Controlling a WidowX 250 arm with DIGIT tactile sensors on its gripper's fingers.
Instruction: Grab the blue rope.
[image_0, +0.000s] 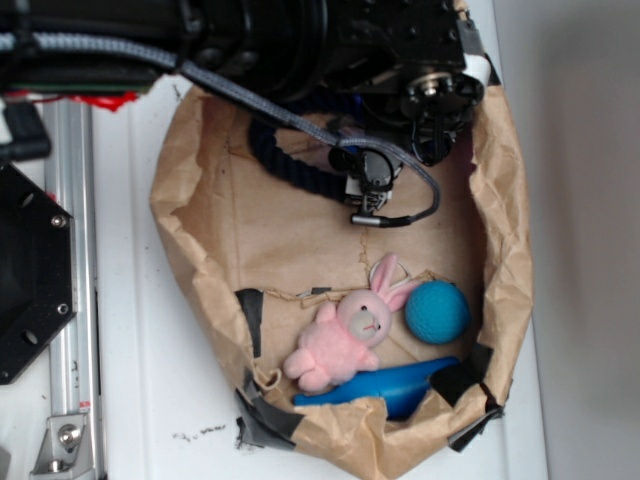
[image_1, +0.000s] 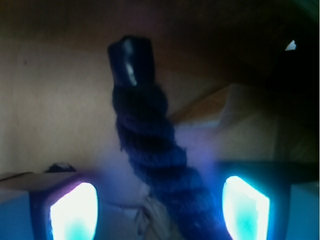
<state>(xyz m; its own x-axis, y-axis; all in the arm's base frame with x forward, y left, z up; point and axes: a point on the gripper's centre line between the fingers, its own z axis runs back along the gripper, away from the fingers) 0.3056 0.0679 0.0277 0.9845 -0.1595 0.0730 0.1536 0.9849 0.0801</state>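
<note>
The blue rope (image_0: 288, 160) is a thick dark navy twisted cord lying at the back of a brown paper nest, with much of it hidden under the black arm. In the wrist view the blue rope (image_1: 155, 150) runs up the middle to a glossy capped end (image_1: 131, 57). My gripper (image_1: 160, 210) straddles it, with one glowing fingertip (image_1: 75, 212) to the left and the other (image_1: 245, 207) to the right. There is a gap on each side, so the gripper is open. In the exterior view the gripper (image_0: 375, 185) hangs low over the rope's right part.
The crumpled brown paper (image_0: 200, 210) forms raised walls all round. At the front lie a pink bunny (image_0: 340, 340), a teal knitted ball (image_0: 437, 311) and a flat bright blue object (image_0: 390, 383). A metal rail (image_0: 70, 250) and a black plate (image_0: 30, 270) stand at the left.
</note>
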